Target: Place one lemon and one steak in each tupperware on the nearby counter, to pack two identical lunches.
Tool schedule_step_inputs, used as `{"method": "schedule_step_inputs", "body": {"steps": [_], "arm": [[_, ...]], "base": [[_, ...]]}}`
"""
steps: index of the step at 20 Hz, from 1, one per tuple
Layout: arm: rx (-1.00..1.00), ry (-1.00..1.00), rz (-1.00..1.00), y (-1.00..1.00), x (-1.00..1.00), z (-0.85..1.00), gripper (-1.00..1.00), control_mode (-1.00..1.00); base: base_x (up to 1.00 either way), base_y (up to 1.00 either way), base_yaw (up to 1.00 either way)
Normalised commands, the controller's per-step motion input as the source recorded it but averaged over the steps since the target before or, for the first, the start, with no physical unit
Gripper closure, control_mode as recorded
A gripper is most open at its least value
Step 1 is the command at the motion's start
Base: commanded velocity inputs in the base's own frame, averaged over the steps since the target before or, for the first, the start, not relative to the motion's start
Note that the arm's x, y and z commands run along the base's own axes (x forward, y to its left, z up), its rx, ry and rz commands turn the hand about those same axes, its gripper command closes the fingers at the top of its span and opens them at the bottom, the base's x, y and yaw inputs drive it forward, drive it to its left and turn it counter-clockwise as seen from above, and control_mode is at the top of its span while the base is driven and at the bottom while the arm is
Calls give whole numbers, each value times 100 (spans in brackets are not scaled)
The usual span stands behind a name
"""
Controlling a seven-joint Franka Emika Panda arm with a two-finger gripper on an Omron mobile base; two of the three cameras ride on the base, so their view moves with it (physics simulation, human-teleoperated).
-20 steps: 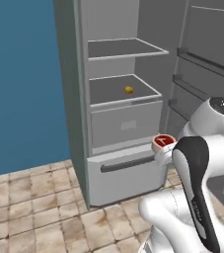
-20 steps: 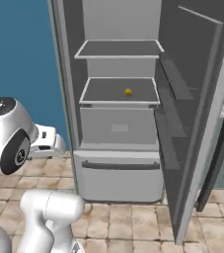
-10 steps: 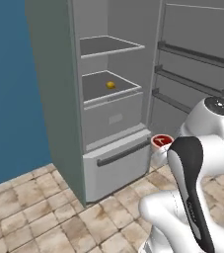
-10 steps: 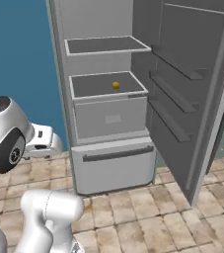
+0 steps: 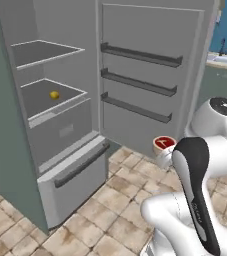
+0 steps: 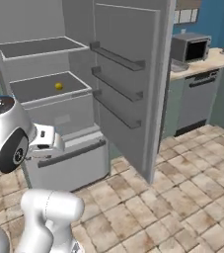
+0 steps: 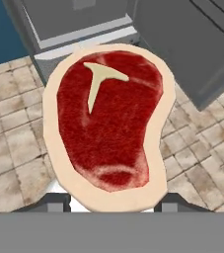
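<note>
Pincer [image 7: 114, 200] of mine is pinching the steak [image 7: 108, 121], which hangs just ahead of my two finger tips in the hand view, its flat red face and pale fat rim toward the camera. From the left base view the same steak [image 5: 163, 144] shows as a small red disc beside my white arm, above the tiled floor and well apart from the fridge [image 5: 60, 120].

I judge the slab light, soft and a little slick, so it could sag or slide; holding it across the rim near one end, as now, seems workable, though a grip nearer its middle would be steadier.

One lemon [image 5: 54, 94] sits on the lower shelf of the open fridge, roundish and firm by the look of it, likely to roll, best taken across its short width. That shelf holds nothing else that I can see, and the shelf above looks bare. Far off, a counter [image 6: 209, 62] carries a dark-fronted oven [image 6: 191, 48]; I can't make out any tupperware there.
</note>
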Motion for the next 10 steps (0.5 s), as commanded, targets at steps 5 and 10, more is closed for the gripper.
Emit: {"method": "schedule_step_inputs", "body": {"steps": [5,10], "arm": [[0,0,0,0,0,0,100,100],[0,0,0,0,0,0,100,100]], "base": [[-25,0,-85],[-43,2,-82]]}}
